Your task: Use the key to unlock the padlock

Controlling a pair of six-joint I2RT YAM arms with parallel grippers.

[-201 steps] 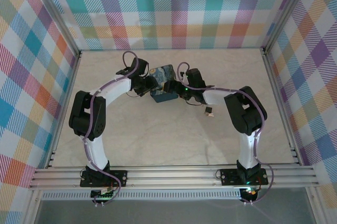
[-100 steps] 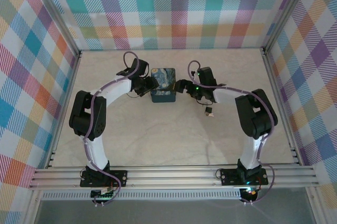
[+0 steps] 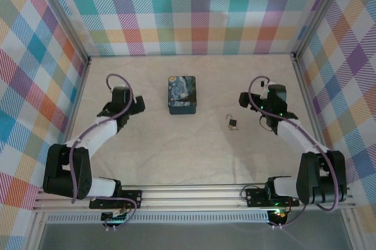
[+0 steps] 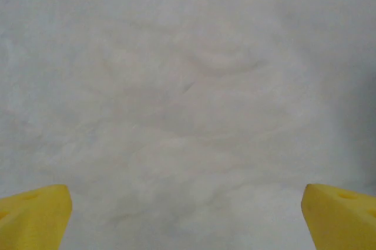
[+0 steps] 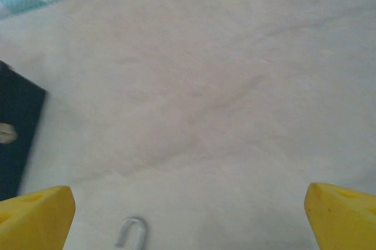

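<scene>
So the biggest thing here is the plaid-patterned walls [image 3: 194,15] boxing in a pale, marbled tabletop [image 3: 176,150], with a metal rail [image 3: 194,194] along the near edge where both arms are bolted down. The left arm [image 3: 88,138] stretches up the left side and the right arm [image 3: 299,138] up the right side, so they're well apart from each other.

Sitting between them, toward the back, is a square blue-and-yellow Starry Night box [image 3: 182,94], on its own with nothing touching it.

The left pincer [image 3: 138,104] is parked left of the box with a clear gap. From its wrist cam the left pincer [image 4: 188,218] is spread as wide as it goes: the yellow fingertips [image 4: 32,215] sit way out in the bottom corners, with bare tabletop between them and nothing in its grip.

Same deal on the other side. The right pincer [image 3: 242,98] points toward the middle, and the right pincer [image 5: 188,218] is gaping open and holding nothing, with the yellow fingertips [image 5: 35,215] at the corners.

The padlock [image 3: 234,123] lies loose on the tabletop, right of and a bit nearer than the box, just in front of the right pincer. On the right wrist cam you can catch its silver shackle loop [image 5: 132,229] poking in at the bottom edge, between the fingers but not touched.
</scene>
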